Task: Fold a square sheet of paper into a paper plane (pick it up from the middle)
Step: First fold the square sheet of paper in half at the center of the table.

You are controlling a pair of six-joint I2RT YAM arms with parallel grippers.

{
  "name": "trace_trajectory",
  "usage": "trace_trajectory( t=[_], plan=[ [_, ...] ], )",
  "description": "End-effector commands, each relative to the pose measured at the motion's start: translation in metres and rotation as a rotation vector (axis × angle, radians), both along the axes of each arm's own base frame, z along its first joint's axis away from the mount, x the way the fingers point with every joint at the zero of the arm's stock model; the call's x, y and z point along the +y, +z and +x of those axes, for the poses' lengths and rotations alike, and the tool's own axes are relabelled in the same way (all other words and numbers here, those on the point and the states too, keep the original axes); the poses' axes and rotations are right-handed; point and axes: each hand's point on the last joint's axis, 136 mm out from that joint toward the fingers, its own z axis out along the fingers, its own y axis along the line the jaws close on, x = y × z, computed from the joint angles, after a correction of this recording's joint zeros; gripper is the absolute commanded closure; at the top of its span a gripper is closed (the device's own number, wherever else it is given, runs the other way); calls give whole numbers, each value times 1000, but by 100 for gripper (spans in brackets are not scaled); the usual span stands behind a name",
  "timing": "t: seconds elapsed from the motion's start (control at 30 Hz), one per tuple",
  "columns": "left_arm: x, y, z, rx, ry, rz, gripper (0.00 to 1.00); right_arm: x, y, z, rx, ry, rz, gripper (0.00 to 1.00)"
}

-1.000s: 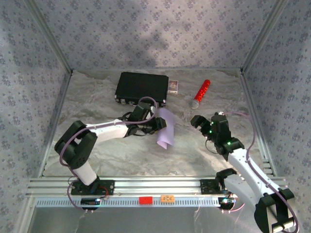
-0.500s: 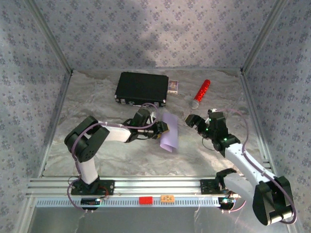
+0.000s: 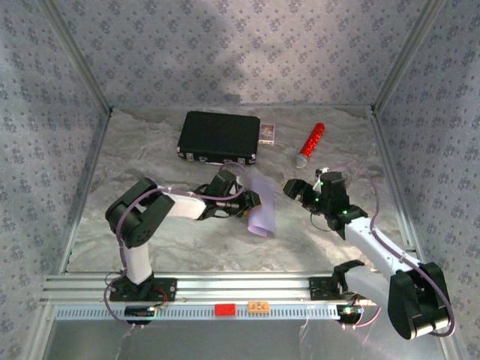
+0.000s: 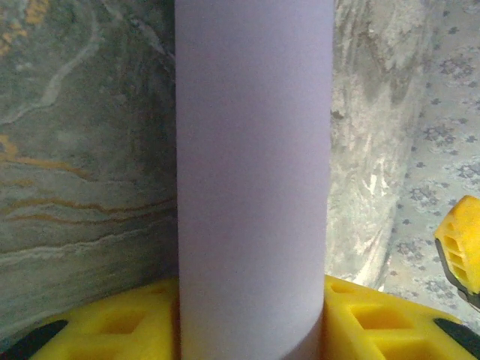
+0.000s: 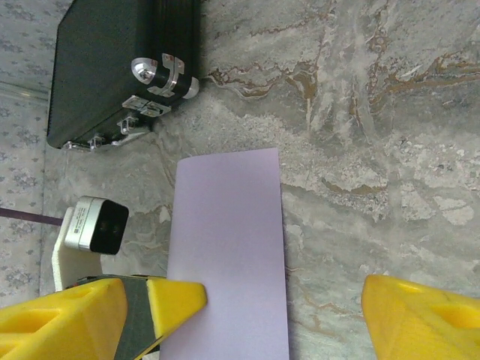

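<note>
The square sheet of paper (image 3: 261,206), pale lilac, is bent over into a long half-width strip above the table's middle. My left gripper (image 3: 251,201) is part open around its middle, and the strip (image 4: 255,187) rises between the yellow fingers (image 4: 112,326). My right gripper (image 3: 300,187) hovers open just right of the strip. In the right wrist view its left fingertip (image 5: 184,296) is left of the paper (image 5: 229,247) and the other finger stands well off to the right. No paper plane is in view.
A black case (image 3: 219,136) lies at the back, with a small card box (image 3: 268,133) at its right end. A red-and-silver cylinder (image 3: 310,144) lies behind the right gripper. Patterned walls close in the marbled table (image 3: 150,232) on three sides.
The left arm has drawn in and brought the paper lower and slightly right. The right gripper has moved left up to the paper, and its jaws have narrowed a little.
</note>
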Motion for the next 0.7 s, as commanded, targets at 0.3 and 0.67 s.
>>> trace_trajectory(
  t=[0.3,0.67],
  plan=[
    [18,-5,0,-72,-66,268,37,14,0,6,36,50,-7,19],
    [29,1,3,-127,-143,391,38,18,-5,7,48,64,-14,19]
  ],
)
